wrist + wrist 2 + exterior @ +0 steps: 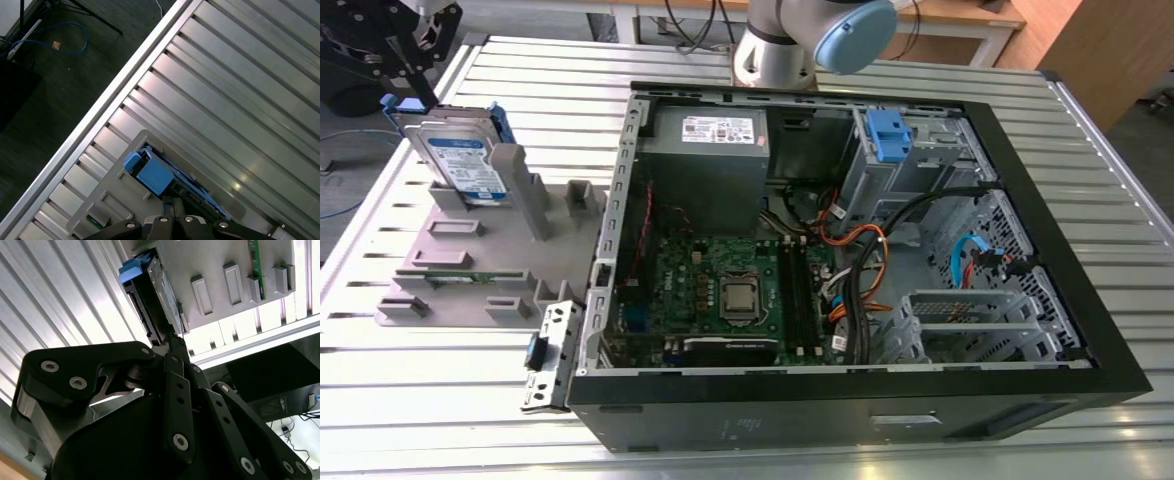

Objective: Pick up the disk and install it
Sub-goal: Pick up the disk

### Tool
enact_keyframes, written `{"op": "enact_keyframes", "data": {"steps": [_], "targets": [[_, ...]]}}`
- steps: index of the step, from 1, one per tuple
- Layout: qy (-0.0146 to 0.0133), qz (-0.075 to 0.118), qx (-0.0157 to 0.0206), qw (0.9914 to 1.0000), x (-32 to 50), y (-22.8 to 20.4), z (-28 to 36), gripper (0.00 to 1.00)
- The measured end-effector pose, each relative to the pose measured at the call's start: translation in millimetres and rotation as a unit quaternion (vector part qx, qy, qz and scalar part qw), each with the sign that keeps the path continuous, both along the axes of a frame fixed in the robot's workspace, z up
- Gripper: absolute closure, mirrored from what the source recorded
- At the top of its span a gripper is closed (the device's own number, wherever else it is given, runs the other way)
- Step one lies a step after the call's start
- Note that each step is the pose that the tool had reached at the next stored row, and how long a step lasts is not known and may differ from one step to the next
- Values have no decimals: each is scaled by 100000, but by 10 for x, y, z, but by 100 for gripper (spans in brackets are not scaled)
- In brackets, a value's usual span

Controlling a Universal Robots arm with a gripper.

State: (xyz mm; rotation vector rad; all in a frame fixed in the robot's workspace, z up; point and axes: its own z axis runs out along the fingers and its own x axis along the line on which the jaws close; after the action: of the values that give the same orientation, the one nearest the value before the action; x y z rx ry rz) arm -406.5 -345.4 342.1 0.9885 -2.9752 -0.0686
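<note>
The disk stands upright in the grey holder, in the upper left of the exterior view. The gripper hangs just above it; I cannot tell if its jaws are open or closed. A grasp off the centre could tilt the disk and jam it in its slot.

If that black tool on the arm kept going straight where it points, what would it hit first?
Most likely the disk, standing on edge in the grey holder: in both wrist views the tool aims at its blue-framed edge. How near it is, I cannot tell.
</note>
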Motion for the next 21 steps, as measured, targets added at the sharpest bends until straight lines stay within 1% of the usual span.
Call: {"op": "enact_keyframes", "data": {"steps": [10,15,16,21], "targets": [[-3,62,1,100000,0,0,0,89],[-4,646,2,99998,0,0,0,89],[-4,1188,1,99993,0,0,0,89],[0,1260,0,99992,0,0,0,89]]}}
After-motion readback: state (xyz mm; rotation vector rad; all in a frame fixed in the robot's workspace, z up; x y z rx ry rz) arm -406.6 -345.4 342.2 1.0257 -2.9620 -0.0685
